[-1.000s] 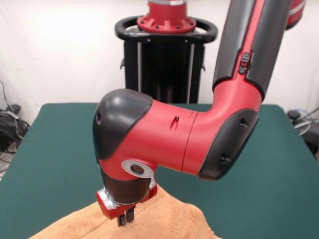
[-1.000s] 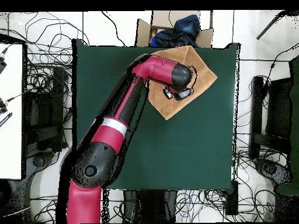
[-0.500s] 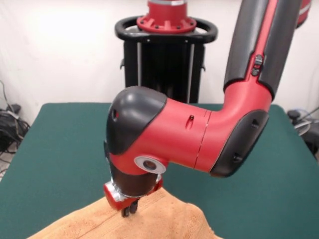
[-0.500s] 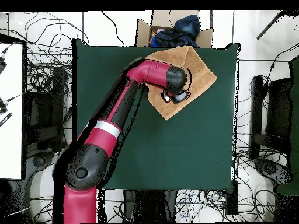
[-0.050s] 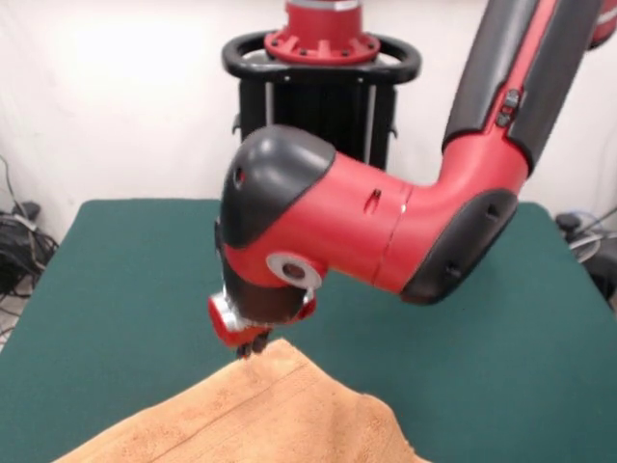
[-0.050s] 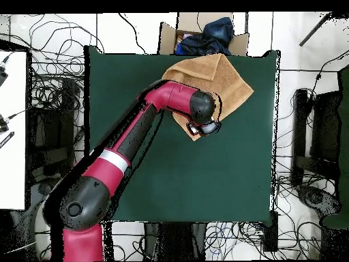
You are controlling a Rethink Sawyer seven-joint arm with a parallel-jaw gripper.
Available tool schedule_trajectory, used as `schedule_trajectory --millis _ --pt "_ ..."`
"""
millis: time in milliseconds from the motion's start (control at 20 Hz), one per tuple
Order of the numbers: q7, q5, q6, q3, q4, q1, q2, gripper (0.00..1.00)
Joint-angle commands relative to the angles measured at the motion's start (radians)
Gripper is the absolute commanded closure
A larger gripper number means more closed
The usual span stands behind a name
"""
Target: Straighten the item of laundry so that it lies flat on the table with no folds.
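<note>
The table (image 5: pixel 116 289) is spreading its dark green top across most of both views, and most of it is lying bare. The red and black arm (image 5: pixel 386 241) is reaching down over it from above in the front view, its bulky wrist hanging low over the cloth; in the overhead view the arm (image 6: pixel 136 136) is stretching diagonally from the base at the bottom left up toward the table's far edge. The towel (image 5: pixel 260 415), peach-tan terry cloth, is sitting at the near edge of the table in the front view, with its upper corner rising into a small peak and woven bands running across it; from overhead the towel (image 6: pixel 218 78) is lying turned like a diamond against the table's top edge, and the tip of its lower corner is showing just past the gripper. A cardboard box (image 6: pixel 204 34) holding dark cloth is standing just beyond that edge. The gripper (image 5: pixel 253 345) is pointing down right at the raised tip of the towel, its dark tips touching or just meeting the cloth; whether they are parted or pinching the fabric cannot be told from either view.
</note>
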Motion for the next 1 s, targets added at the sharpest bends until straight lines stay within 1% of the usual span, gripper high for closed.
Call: schedule_trajectory --millis 50,200,350,550,800,1000 --pt "-0.083 0.036 -0.1 0.076 0.151 0.032 -0.107 1.0" --pt "-0.06 0.044 -0.1 0.086 0.128 0.023 -0.134 1.0" --pt "-0.026 0.068 -0.122 0.094 0.125 0.026 -0.203 1.0" --pt "0.0 0.111 -0.102 0.121 0.098 0.02 -0.258 1.0" --pt "0.02 0.136 -0.069 0.149 0.037 -0.011 -0.256 1.0" --pt "-0.03 0.137 -0.034 0.165 -0.033 -0.063 -0.223 1.0"
